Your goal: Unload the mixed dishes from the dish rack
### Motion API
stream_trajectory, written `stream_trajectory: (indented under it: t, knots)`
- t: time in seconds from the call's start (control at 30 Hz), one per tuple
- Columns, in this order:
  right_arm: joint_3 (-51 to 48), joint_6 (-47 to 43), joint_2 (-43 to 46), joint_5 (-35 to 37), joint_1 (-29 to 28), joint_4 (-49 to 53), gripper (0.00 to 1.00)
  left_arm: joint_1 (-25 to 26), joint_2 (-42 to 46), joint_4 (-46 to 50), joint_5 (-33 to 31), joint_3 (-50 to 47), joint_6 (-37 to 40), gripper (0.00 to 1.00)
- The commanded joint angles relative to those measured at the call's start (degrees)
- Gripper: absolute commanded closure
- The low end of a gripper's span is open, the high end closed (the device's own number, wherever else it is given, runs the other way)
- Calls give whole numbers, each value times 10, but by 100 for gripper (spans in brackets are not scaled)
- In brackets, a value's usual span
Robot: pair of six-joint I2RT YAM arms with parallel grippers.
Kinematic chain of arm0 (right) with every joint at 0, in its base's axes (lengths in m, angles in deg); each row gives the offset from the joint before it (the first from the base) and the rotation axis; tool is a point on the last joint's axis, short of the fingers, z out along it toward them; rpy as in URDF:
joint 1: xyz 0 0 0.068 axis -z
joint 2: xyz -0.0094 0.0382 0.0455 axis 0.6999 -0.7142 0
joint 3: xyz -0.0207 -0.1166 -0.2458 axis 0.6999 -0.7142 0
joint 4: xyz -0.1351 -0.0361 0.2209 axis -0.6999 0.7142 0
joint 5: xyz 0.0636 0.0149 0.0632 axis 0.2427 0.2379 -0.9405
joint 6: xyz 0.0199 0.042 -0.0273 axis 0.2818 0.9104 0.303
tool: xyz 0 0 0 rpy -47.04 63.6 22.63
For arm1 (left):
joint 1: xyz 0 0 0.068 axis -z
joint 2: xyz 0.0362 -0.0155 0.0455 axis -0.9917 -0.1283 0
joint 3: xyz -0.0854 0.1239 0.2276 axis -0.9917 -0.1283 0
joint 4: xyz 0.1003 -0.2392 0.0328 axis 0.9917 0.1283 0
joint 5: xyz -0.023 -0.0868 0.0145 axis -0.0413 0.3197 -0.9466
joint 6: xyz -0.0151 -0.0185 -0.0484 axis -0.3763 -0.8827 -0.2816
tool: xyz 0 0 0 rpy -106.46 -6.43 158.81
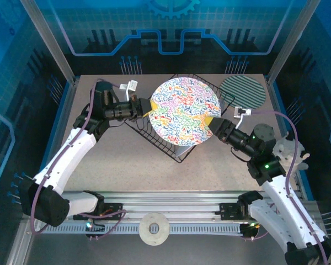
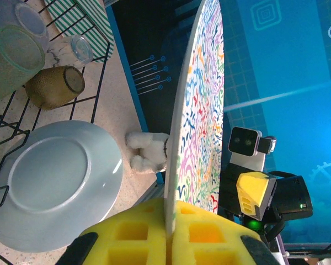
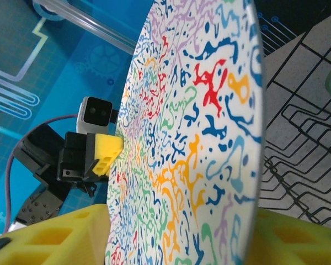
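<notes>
My left tool is clamped on the rim of the large round multicolour squiggle-patterned plate, holding it above the black wire dish rack. My right tool straddles the opposite rim, but does not grip it yet. The plate looks stiff, glossy and breakable, so opposite rim edges seem the safest hold.

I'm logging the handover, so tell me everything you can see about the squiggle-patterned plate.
The squiggle-patterned plate is large, round and white, covered in red, blue, green, orange and purple squiggles, thin-edged and rigid-looking. It hangs over the dish rack, face toward the overhead camera. The left gripper clamps one rim; the right gripper straddles the opposite rim, not yet gripping.
</notes>
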Motion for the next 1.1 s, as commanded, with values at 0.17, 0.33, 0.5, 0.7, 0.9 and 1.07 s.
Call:
stream_trajectory:
  t: [0.17, 0.33, 0.5, 0.7, 0.9, 1.07]
  knots:
    - [7, 21, 8, 21, -11, -8, 57, -1, 13, -16, 8, -8, 17, 100]
    - [-13, 37, 17, 35, -13, -27, 68, -1, 13, -14, 4, -7, 21, 100]
    - [-11, 35, 21, 45, -14, -17, 81, -1, 12, -17, 3, -10, 21, 100]
    - [-11, 33, 22, 59, -15, -11, 100, -1, 11, -21, 7, -12, 22, 100]
    - [-4, 15, 28, 87, -13, -16, 100, 0, 30, -45, 11, -20, 19, 2]
    - [24, -2, 28, 100, 36, 7, 100, -1, 64, -77, 13, -38, 19, 1]
